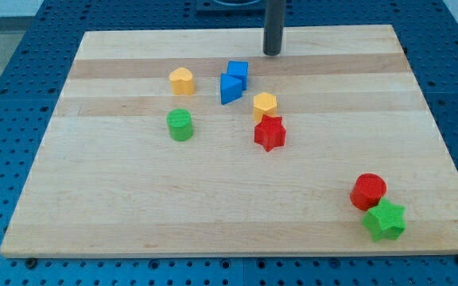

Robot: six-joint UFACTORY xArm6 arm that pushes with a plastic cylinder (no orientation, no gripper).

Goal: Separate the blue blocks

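Note:
Two blue blocks touch each other near the top middle of the board: a blue cube (238,72) and, just below-left of it, a blue wedge-shaped block (230,89). My tip (272,53) is the lower end of a dark rod that comes down from the view's top. It stands up and to the right of the blue cube, a short gap away, touching no block.
A yellow block (182,81) lies left of the blue pair, a green cylinder (180,125) below it. A yellow hexagon (265,105) touches a red star (269,133) right of the wedge. A red cylinder (368,191) and green star (385,220) sit bottom right. The wooden board (133,206) ends in blue pegboard.

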